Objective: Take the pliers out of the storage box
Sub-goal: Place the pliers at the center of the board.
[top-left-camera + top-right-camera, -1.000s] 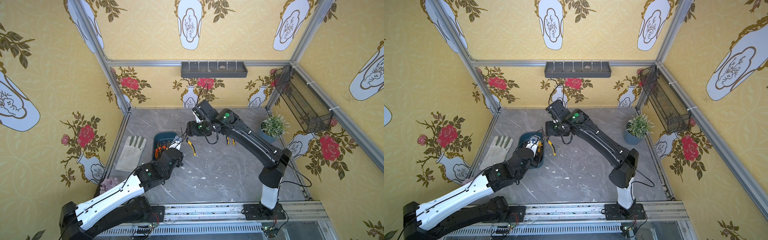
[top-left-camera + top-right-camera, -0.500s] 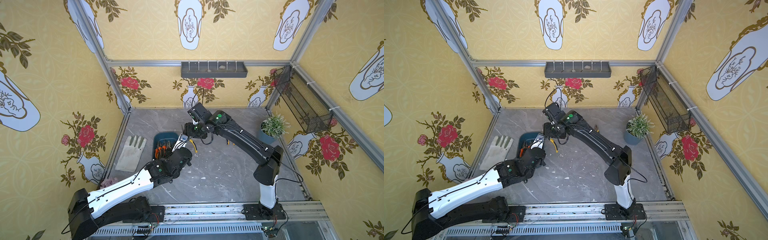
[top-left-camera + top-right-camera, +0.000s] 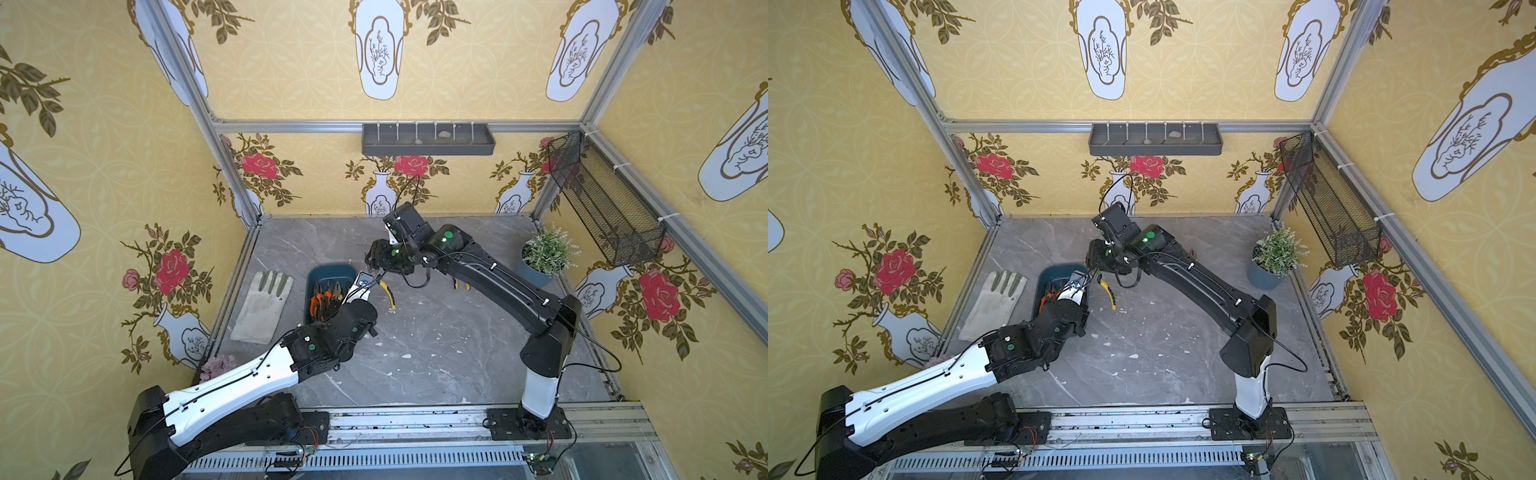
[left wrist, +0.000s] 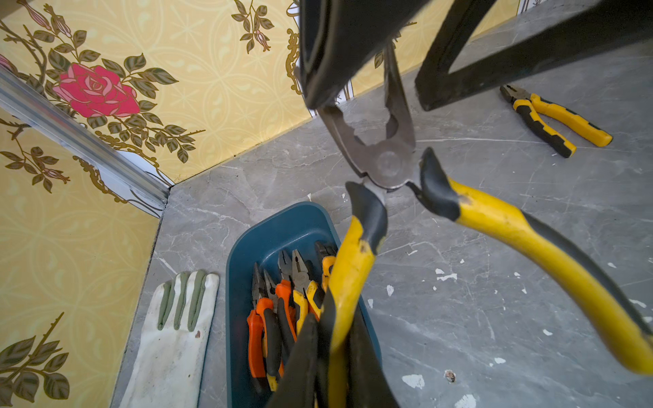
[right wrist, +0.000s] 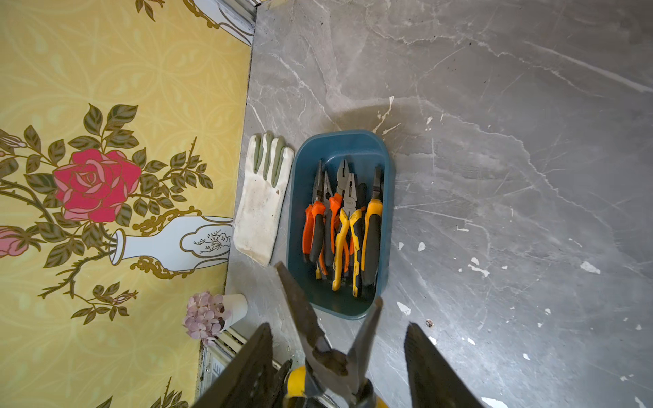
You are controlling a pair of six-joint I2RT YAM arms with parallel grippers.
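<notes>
Our left gripper (image 4: 334, 332) is clamped on one handle of the yellow pliers (image 4: 388, 166), raised near the blue box (image 5: 353, 141); our right gripper (image 5: 339, 337) straddles their steel nose, fingers apart.

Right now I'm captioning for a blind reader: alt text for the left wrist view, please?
The left gripper holds one handle of yellow-and-black pliers, whose metal head sits inside the open right gripper. Beneath them, a teal storage box holds more pliers beside a white glove; another pair lies on the grey table.
</notes>
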